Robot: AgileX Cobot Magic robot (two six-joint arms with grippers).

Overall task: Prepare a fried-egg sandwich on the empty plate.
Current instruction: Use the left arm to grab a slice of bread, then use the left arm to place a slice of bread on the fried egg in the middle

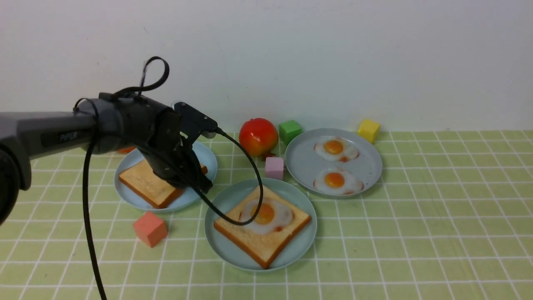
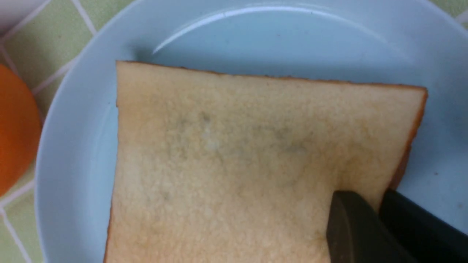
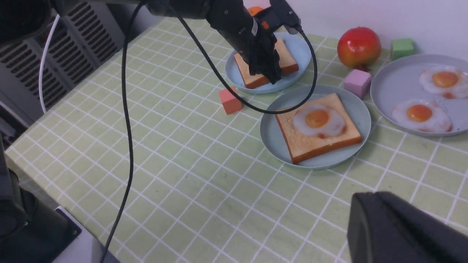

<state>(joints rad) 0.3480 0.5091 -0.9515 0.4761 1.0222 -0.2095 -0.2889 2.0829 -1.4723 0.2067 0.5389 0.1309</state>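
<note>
Front view: at lower centre, a round mint-teal plastic plate [image 1: 216,246] holds a square golden toy toast slice [image 1: 254,246] topped with a glossy white fried egg [image 1: 266,216]. Just up-left, the left gripper [image 1: 200,183] appears clamped on the second toast slice [image 1: 143,183], flat on a light-blue plate [image 1: 208,160]. The right gripper [image 3: 402,226] is closed.

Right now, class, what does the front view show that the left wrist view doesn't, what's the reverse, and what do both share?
Front view only: the mint plate holding toast and fried egg, the grey plate with two eggs, the red fruit. Left wrist view only: the left claw pinching the second toast slice at its crust edge. Both: that slice on the light-blue plate.
</note>
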